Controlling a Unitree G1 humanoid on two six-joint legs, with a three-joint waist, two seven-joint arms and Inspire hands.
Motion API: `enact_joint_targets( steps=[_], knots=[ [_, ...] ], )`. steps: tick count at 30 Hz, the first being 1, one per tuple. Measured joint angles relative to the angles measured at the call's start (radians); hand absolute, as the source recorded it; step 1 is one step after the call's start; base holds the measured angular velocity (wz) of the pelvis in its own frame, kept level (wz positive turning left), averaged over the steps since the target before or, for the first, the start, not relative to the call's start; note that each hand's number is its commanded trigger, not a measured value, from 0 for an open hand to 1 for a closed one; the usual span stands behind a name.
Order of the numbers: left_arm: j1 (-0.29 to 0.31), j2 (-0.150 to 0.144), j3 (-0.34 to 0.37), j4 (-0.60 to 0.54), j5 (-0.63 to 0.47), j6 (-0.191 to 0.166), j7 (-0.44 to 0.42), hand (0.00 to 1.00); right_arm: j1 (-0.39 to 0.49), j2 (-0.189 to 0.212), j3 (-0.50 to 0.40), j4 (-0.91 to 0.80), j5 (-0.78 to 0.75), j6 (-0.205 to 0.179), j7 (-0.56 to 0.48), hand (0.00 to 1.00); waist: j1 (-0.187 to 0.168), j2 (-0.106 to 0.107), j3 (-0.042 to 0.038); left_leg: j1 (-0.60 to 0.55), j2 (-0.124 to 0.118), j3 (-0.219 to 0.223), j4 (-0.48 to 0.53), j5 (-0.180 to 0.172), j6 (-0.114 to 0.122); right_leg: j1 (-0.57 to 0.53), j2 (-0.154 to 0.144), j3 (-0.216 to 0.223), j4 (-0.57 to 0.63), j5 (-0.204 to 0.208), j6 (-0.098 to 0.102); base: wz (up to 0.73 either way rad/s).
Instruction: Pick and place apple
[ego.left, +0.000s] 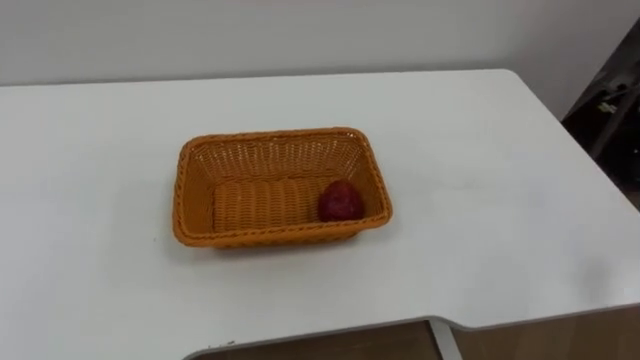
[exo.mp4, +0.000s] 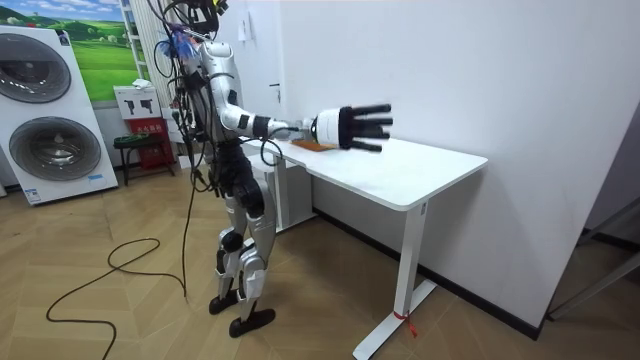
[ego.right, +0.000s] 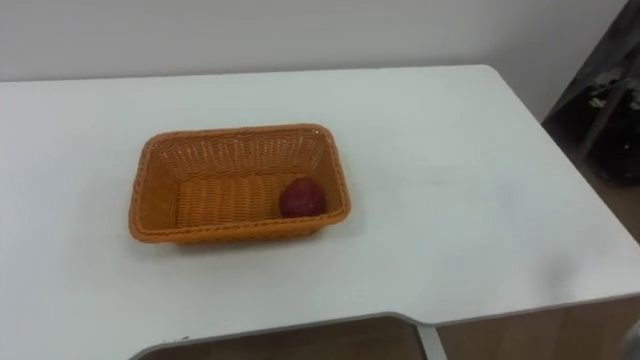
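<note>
R hand (exo.mp4: 350, 128) open, room view

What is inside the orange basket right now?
One dark red apple lies in the basket, at its near right corner. The rest of its floor is bare; under the apple is hidden.

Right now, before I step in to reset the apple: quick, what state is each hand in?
Right hand: open, fingers straight, holding nothing.
Left hand: cannot be told.
</note>
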Motion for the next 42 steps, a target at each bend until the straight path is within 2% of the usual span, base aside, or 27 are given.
enact_joint_targets(
  steps=[2,7,8,10,11,13,15,18,20,22,23,27,29,33,36,42],
  knots=[
    [0.0,0.0,0.002,-0.001,0.0,0.004,0.0,0.0,0.009,0.0,0.0,0.091,0.04,0.008,0.007,0.0,-0.008,0.004,-0.0023,0.004,0.0,-0.001,-0.003,0.0,0.0,0.002,0.0,-0.003,0.0,0.0,0.0,0.02],
    [0.004,-0.004,0.012,-0.011,0.001,0.031,0.001,0.0,0.049,0.006,0.026,0.32,0.169,0.053,0.081,0.0,-0.007,0.016,0.002,0.004,0.001,-0.001,-0.006,0.0,0.0,0.002,0.001,0.004,-0.015,0.0,0.0,-0.01],
    [0.002,-0.006,0.012,-0.011,0.001,0.036,0.001,0.0,0.048,0.009,0.042,0.409,0.214,0.062,0.114,0.0,-0.009,0.015,0.0017,0.005,0.001,0.0,-0.006,0.0,0.0,0.003,0.001,0.003,-0.014,0.0,0.0,0.0],
    [0.001,-0.012,0.013,-0.011,0.004,0.037,0.001,0.0,0.045,0.026,0.043,0.533,0.261,0.08,0.164,0.0,-0.006,0.015,0.002,0.009,0.0,-0.002,-0.007,0.0,0.0,0.011,0.001,0.001,-0.016,0.0,0.0,0.03],
    [0.003,-0.014,0.012,-0.011,0.002,0.038,0.0,0.0,0.047,0.04,0.05,0.607,0.294,0.092,0.198,0.0,-0.005,0.02,0.0057,0.014,0.0,-0.003,-0.007,0.0,0.0,0.016,0.001,0.0,-0.017,0.0,0.0,0.0],
    [0.001,-0.016,0.012,-0.011,0.0,0.043,-0.003,0.0,0.047,0.06,0.097,0.712,0.398,0.131,0.266,0.0,-0.001,0.021,0.0063,0.014,0.0,-0.004,-0.007,0.0,0.0,0.015,0.001,0.007,-0.02,0.0,0.001,-0.05],
    [-0.011,-0.019,0.012,-0.011,0.001,0.057,-0.003,0.0,0.048,0.075,0.138,0.777,0.442,0.152,0.319,0.0,0.008,0.025,0.0083,0.014,0.0,-0.003,-0.005,0.0,0.0,0.013,0.001,0.011,-0.018,-0.001,0.002,-0.08],
    [-0.022,-0.02,0.017,-0.009,0.024,0.062,-0.012,0.0,0.054,0.104,0.175,0.867,0.431,0.183,0.434,0.0,0.022,0.026,0.008,0.016,0.0,-0.004,-0.006,0.0,0.0,0.015,-0.001,0.008,-0.018,-0.001,0.003,0.0],
    [-0.022,-0.022,0.017,-0.01,0.024,0.08,-0.013,0.0,0.054,0.119,0.204,0.901,0.385,0.206,0.501,0.0,0.023,0.03,0.008,0.014,-0.001,-0.005,-0.006,0.0,0.0,0.015,-0.002,0.002,-0.02,0.0,0.005,0.02],
    [-0.022,-0.023,0.016,-0.009,0.028,0.094,-0.013,0.0,0.058,0.125,0.25,0.921,0.334,0.231,0.564,0.0,0.031,0.032,0.0074,0.013,-0.003,-0.006,-0.004,0.0,0.0,0.016,-0.003,-0.001,-0.02,0.0,0.005,0.0],
    [-0.024,-0.023,0.013,-0.009,0.035,0.097,-0.013,0.0,0.06,0.127,0.3,0.924,0.274,0.242,0.601,0.0,0.041,0.035,0.0075,0.013,-0.003,-0.006,-0.004,0.0,0.0,0.016,-0.003,-0.001,-0.02,0.0,0.005,0.0],
    [-0.045,-0.023,-0.019,0.027,0.032,0.1,-0.013,0.0,0.015,0.127,0.431,0.925,0.04,0.249,0.693,0.0,0.06,0.047,0.0068,0.01,-0.002,-0.008,0.001,0.0,0.0,0.015,-0.003,-0.005,-0.018,0.0,0.005,0.01],
    [-0.059,-0.024,-0.051,0.048,0.032,0.102,-0.014,0.0,-0.01,0.127,0.463,0.925,0.004,0.245,0.733,0.0,0.065,0.054,0.0087,0.011,-0.002,-0.018,0.001,0.0,0.0,0.019,-0.004,-0.012,-0.02,0.0,0.005,0.12],
    [-0.067,-0.029,-0.081,0.059,0.032,0.104,-0.022,0.0,-0.025,0.133,0.538,0.906,-0.011,0.225,0.807,0.0,0.083,0.064,0.0112,0.01,-0.002,-0.033,0.0,0.0,0.0,0.021,-0.004,-0.029,-0.019,0.0,0.004,0.12],
    [-0.066,-0.041,-0.086,0.059,0.032,0.111,-0.025,0.0,-0.025,0.138,0.56,0.901,-0.012,0.216,0.849,0.0,0.098,0.067,0.0132,0.008,-0.002,-0.034,0.0,0.0,0.0,0.024,-0.004,-0.035,-0.023,0.0,0.003,0.07],
    [-0.069,-0.055,-0.105,0.067,0.033,0.118,-0.053,0.0,-0.015,0.15,0.58,0.907,-0.002,0.212,0.891,0.0,0.097,0.067,0.0152,0.011,-0.002,-0.045,0.001,0.0,0.0,0.037,-0.004,-0.038,-0.037,0.0,0.003,0.03]
  ],
)
